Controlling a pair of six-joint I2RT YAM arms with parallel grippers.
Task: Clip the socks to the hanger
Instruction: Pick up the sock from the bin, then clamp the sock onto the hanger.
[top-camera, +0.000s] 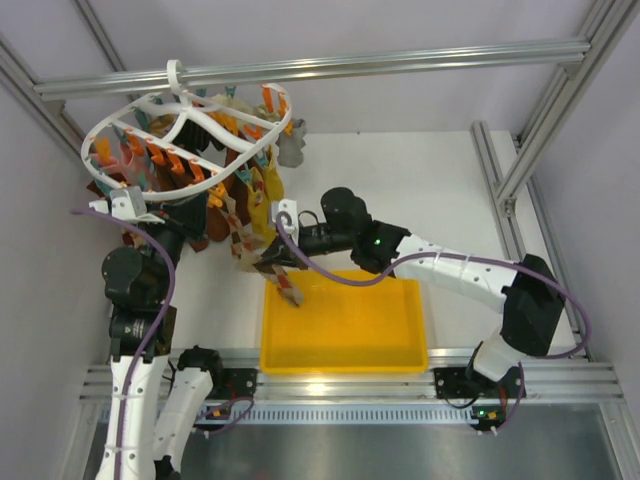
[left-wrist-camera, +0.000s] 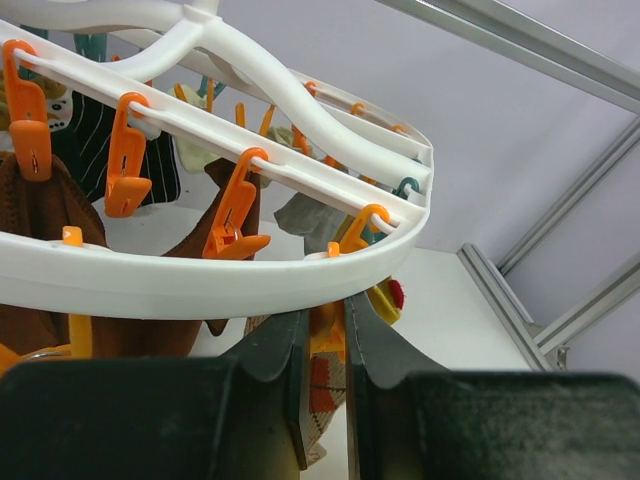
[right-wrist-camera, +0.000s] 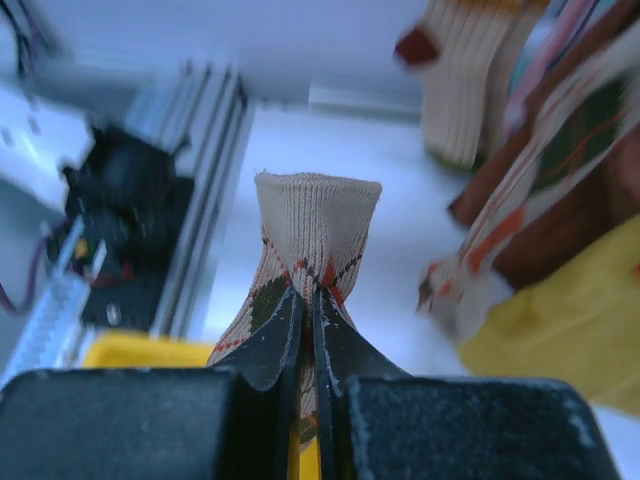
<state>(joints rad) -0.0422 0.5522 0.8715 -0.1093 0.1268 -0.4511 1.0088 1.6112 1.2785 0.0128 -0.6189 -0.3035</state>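
White counter (top-camera: 400, 180) is partly hidden by the hanger (left-wrist-camera: 200, 280), under whose rim an orange clip is pinched in the left pincer (left-wrist-camera: 325, 340), while just beside it an argyle sock (right-wrist-camera: 315, 220) is clamped in the right pincer (right-wrist-camera: 308, 315).

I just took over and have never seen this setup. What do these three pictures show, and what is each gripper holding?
Two robot arms stand at the near edge of the table. The overhead view looks down on them; the other two views come from a camera on each wrist. A round white hanger with clips, carrying hanging socks, sits above the left arm. A yellow tray lies on the table. The right gripper pinches a tan argyle sock; the left gripper pinches an orange clip just under the hanger's rim.
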